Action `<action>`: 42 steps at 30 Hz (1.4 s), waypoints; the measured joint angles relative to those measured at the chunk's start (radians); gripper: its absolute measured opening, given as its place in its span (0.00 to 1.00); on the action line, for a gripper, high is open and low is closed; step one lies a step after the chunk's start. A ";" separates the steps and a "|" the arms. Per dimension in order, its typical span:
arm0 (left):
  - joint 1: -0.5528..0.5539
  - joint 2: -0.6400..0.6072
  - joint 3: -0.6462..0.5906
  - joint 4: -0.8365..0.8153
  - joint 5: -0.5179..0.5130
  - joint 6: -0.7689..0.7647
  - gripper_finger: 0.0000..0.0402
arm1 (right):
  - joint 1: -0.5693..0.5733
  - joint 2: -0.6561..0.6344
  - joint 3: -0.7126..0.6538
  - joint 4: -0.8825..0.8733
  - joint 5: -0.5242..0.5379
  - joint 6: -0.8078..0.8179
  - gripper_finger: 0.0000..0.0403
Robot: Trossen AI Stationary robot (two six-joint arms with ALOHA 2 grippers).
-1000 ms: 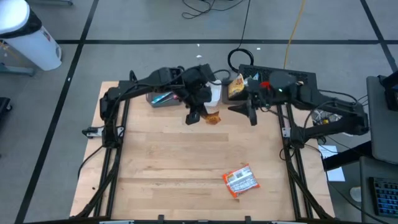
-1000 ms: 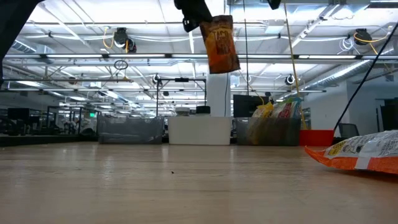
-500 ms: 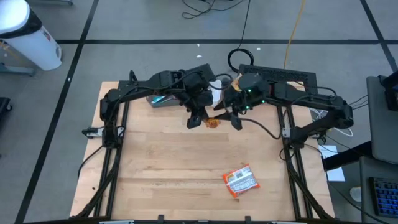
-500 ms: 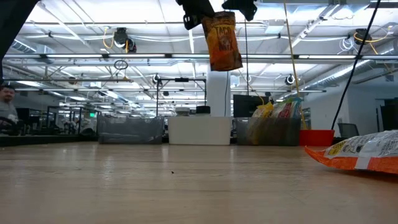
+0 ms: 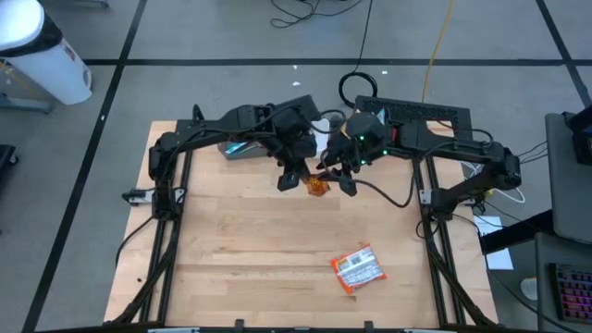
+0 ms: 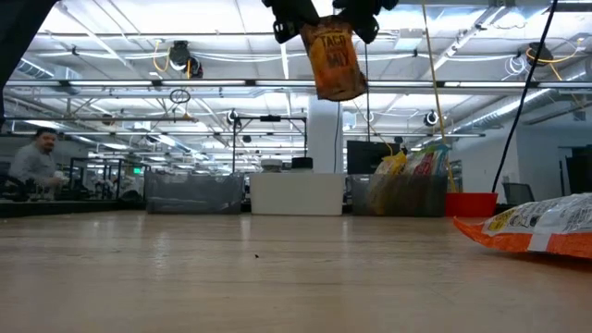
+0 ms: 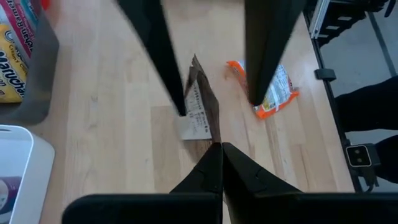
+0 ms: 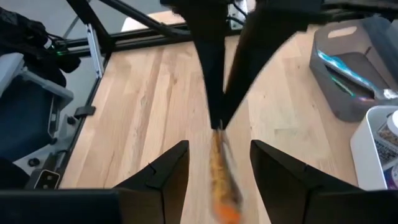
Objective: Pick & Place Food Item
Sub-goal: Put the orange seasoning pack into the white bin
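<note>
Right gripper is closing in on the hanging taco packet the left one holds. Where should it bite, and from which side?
The taco packet hangs flat and upright from the shut left gripper, pinched at its top edge. Take the free top corner beside that grip, or the upper side edge, coming from the right arm's side with the right gripper straddling the thin faces; it already lines up edge-on between the open fingers.

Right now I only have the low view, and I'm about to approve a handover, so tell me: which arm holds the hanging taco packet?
Observer: The left gripper, jaws shut on the top edge of the taco packet.
Operator: And the right one?
Observer: The right gripper straddles the packet, jaws open, with a gap on each side.
Operator: What is underneath?
Observer: Bare table. The orange snack bag lies well apart, not below the packet.
</note>
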State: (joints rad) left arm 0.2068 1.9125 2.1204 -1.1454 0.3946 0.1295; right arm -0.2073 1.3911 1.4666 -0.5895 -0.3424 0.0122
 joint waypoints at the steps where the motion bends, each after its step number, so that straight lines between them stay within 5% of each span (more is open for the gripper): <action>1: 0.001 0.000 0.000 0.000 0.000 0.000 0.00 | 0.000 -0.001 0.000 0.002 0.000 -0.001 0.40; 14: 0.016 0.000 0.000 0.068 0.051 0.000 0.00 | 0.000 -0.001 0.000 -0.009 0.013 -0.017 0.30; 24: 0.016 0.000 0.000 0.066 0.051 0.000 0.01 | 0.000 -0.001 0.000 -0.044 0.030 -0.026 0.04; 30: 0.020 0.000 0.000 0.068 0.042 -0.001 0.01 | -0.001 -0.006 -0.001 -0.006 0.055 -0.016 0.00; 42: 0.086 -0.003 0.000 0.068 0.027 -0.028 0.30 | -0.026 -0.008 -0.001 0.014 0.069 -0.005 0.00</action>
State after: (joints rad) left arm 0.2931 1.9091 2.1204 -1.0779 0.4221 0.1016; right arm -0.2337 1.3827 1.4654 -0.5755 -0.2735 0.0069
